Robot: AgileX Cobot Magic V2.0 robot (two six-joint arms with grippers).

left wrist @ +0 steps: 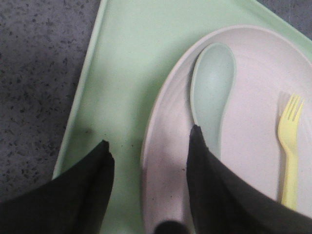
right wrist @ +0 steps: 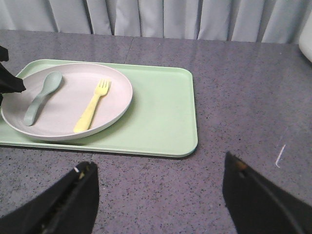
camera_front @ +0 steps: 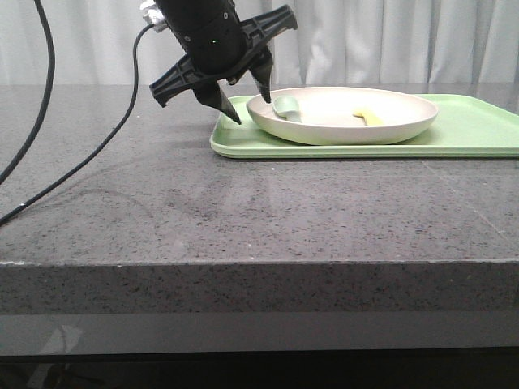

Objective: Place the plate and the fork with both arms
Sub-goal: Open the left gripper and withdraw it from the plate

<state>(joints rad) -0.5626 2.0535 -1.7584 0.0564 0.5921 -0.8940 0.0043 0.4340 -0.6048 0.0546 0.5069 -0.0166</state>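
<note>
Two left fingers point(left wrist: 204, 185) stand spread astride the plate point(camera_front: 342, 115) rim, one inside by the spoon point(left wrist: 212, 92), one over the tray point(left wrist: 131, 73). Fork point(right wrist: 92, 105) lies in the plate. Right fingers point(right wrist: 253, 200) hang spread above the desk point(camera_front: 243, 211).

Cream plate point(right wrist: 67, 105), yellow fork point(right wrist: 92, 106), grey-green spoon point(right wrist: 42, 96), light-green tray point(right wrist: 161, 117)

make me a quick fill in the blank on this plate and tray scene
1. The plate sits on a light-green ____.
2. Beside the spoon on the plate lies a yellow ____.
3. The left pincer has its fingers ____, one on each side of the plate's rim.

Missing words: tray; fork; open
</note>
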